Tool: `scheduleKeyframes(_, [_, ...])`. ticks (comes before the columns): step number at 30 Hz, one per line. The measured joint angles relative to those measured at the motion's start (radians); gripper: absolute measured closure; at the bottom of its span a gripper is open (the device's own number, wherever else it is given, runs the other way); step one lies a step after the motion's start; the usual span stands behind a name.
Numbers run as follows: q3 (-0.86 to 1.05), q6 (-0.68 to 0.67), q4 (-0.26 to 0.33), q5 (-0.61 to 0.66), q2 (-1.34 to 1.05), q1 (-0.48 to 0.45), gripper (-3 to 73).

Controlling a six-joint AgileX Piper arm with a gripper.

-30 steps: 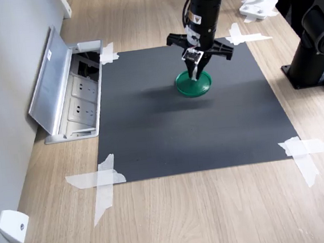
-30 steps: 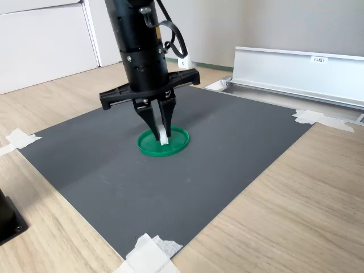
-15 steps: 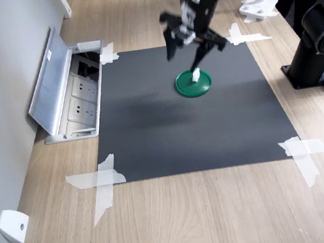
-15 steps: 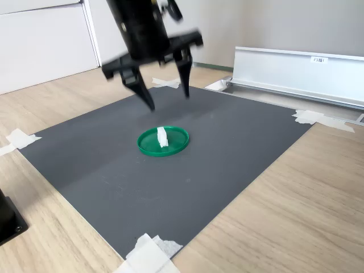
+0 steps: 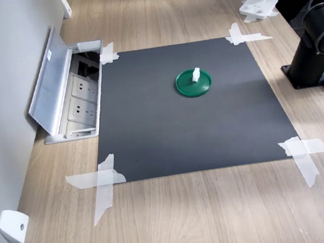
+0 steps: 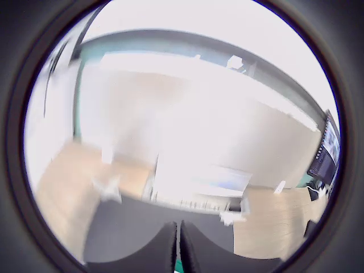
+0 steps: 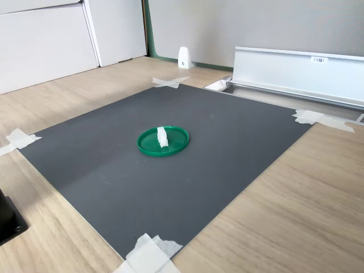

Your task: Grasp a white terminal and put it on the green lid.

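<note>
The green lid [image 5: 193, 83] [image 7: 163, 141] lies flat on the dark mat in both exterior views. The white terminal [image 5: 195, 74] [image 7: 162, 136] stands upright on the lid, near its middle, with nothing touching it. Neither exterior view shows my gripper. In the blurred wrist view my gripper [image 6: 177, 226] appears as two dark fingers [image 6: 165, 250] pressed close together, with only a hairline gap and nothing held between them. That view looks out across the room, with the mat low in the picture.
The dark mat [image 5: 191, 124] is taped to a wooden table at its corners [image 5: 101, 179]. An open floor box with sockets [image 5: 74, 101] lies at the first exterior view's left. The arm's black base [image 5: 316, 49] stands at its right. A white wedge piece [image 5: 11, 227] sits near the wall.
A second ago the gripper held the terminal down on the lid. It then opened, rose and left both exterior views. The terminal stays standing on the lid.
</note>
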Motion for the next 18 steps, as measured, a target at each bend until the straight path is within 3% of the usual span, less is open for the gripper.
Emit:
scheduleKeyframes(6, [0.135,0.173,-0.064,-0.089,-0.232,0.0,70.0])
scheduleKeyframes(18, [0.495,0.198,-0.073,-0.115,-0.633,0.0,70.0])
